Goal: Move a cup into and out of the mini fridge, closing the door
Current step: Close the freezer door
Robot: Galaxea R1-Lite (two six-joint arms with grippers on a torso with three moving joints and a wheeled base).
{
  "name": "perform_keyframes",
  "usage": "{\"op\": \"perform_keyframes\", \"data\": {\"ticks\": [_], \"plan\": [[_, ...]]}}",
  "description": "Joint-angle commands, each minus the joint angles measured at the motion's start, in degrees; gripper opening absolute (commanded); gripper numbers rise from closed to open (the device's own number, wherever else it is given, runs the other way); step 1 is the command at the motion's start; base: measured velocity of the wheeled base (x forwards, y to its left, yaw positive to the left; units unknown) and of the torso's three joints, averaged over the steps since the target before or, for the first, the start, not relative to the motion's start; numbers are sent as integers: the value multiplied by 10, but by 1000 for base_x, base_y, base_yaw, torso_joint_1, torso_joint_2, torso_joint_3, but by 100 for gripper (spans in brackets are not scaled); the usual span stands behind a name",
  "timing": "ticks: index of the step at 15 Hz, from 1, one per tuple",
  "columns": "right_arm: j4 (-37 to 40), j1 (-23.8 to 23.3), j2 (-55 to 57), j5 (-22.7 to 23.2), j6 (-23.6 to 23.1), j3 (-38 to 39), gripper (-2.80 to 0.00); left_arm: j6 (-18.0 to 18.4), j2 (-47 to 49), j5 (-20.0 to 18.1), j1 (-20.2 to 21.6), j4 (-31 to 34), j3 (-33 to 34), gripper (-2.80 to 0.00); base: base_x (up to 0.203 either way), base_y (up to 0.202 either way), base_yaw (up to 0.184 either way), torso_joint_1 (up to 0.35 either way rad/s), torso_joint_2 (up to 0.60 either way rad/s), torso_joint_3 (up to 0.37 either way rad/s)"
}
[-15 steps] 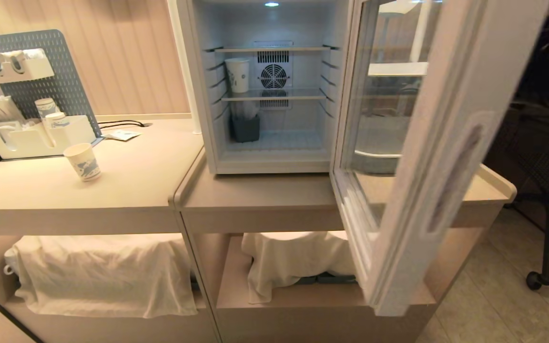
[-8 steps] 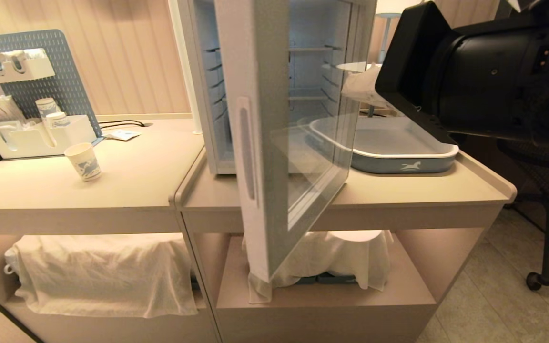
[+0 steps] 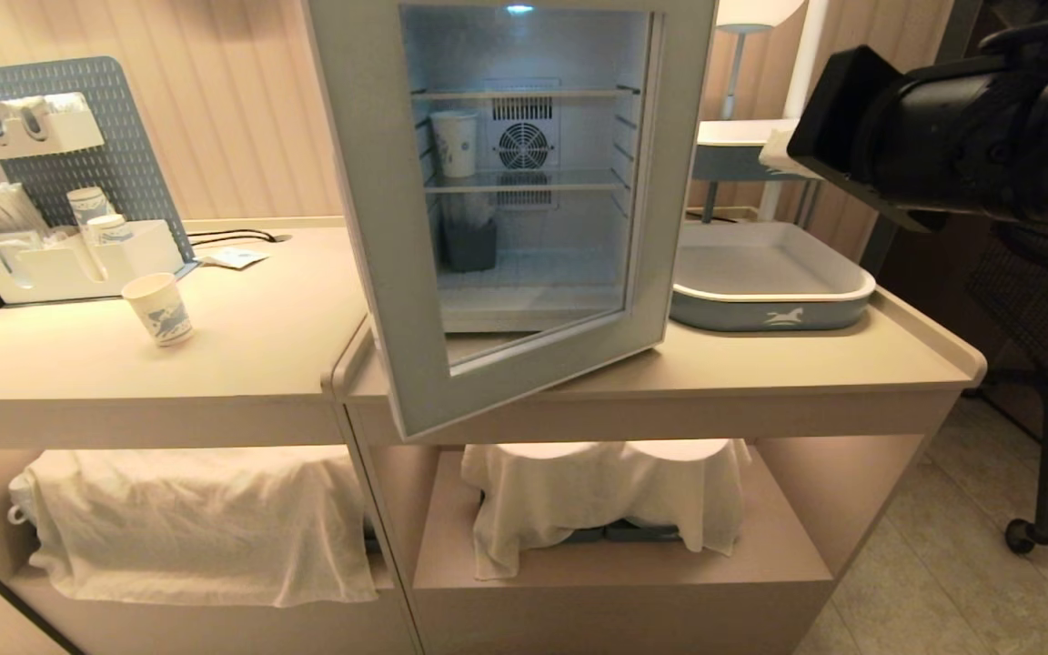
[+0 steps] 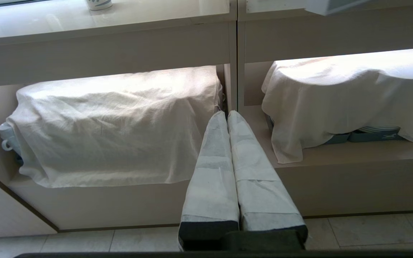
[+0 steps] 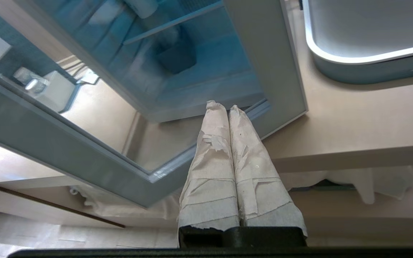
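Observation:
The mini fridge [image 3: 569, 136] stands lit on the right counter. Its door [image 3: 369, 227], dark glass in a pale grey frame, hangs a little ajar, hinged on the right, with its free left edge out over the counter's front. Through the glass the cup [image 3: 454, 141] stands upright on the middle shelf at the left. My right gripper [image 5: 224, 106] is shut and empty, its tips to the right of the door [image 5: 264, 53], clear of it. Only the black right arm [image 3: 942, 136] shows in the head view. My left gripper [image 4: 227, 114] is shut, parked low before the lower shelves.
Another paper cup [image 3: 157, 309] stands on the left counter, in front of a white organiser [image 3: 60, 259] and pegboard. A blue-and-white tray [image 3: 765, 305] sits right of the fridge. White cloths [image 3: 196, 518] cover things on the lower shelves. A wheeled black chair [image 3: 1042, 364] stands at the far right.
The door has swung from wide open on the right across to nearly shut. My right arm came into the head view at upper right, then drew back to the right.

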Motion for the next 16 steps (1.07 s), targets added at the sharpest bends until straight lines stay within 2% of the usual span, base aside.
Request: {"op": "perform_keyframes", "data": {"ticks": [1, 4, 8, 11, 13, 15, 16], "plan": [[-8, -9, 41, -5, -6, -5, -280, 0, 0, 0, 0, 0, 0, -280, 0, 0, 0, 0, 0, 0], [-74, -9, 122, 14, -6, -27, -280, 0, 0, 0, 1, 0, 0, -280, 0, 0, 0, 0, 0, 0], [-123, -9, 248, 30, -16, -156, -280, 0, 0, 0, 1, 0, 0, -280, 0, 0, 0, 0, 0, 0], [-131, -14, 319, 33, -56, -235, -280, 0, 0, -1, 1, 0, 0, -280, 0, 0, 0, 0, 0, 0], [-172, -20, 352, 35, -117, -243, -280, 0, 0, 0, 0, 0, 0, -280, 0, 0, 0, 0, 0, 0], [-225, -22, 372, 37, -141, -243, -280, 0, 0, 0, 0, 0, 0, -280, 0, 0, 0, 0, 0, 0], [-225, -23, 374, 37, -142, -242, -280, 0, 0, 0, 0, 0, 0, -280, 0, 0, 0, 0, 0, 0]]}}
